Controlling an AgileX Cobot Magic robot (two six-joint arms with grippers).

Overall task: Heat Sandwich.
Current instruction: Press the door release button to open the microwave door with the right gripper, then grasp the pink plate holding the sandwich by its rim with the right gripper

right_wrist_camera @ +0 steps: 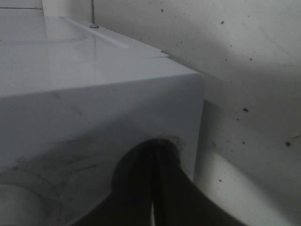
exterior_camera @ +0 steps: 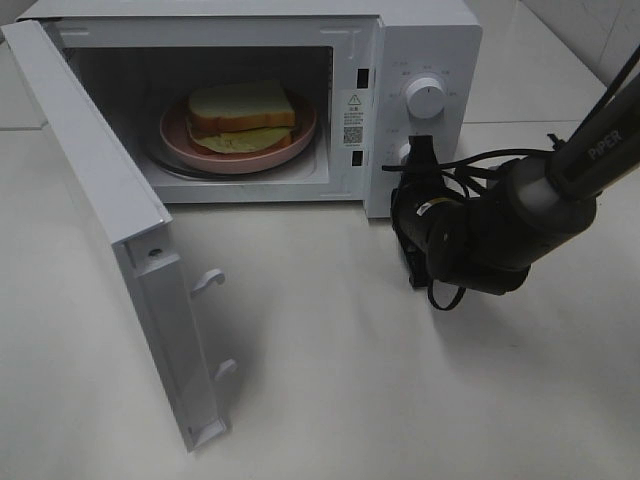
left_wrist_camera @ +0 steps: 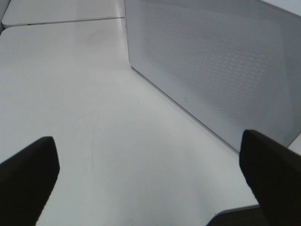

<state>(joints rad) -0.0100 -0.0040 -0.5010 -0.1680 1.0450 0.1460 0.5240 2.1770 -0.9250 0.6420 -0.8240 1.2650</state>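
Pale desk spreads across the foreground of the high view. At 12 o'clock on it stands the microwave, its door open toward 8 o'clock. Only this view shows the sandwich, lying on a pink plate inside the oven. The left gripper, seen only by its own wrist camera, is spread wide above the desk beside the door's meshed face. The right gripper is pressed together, tips at the control panel, 6 o'clock of the upper knob.
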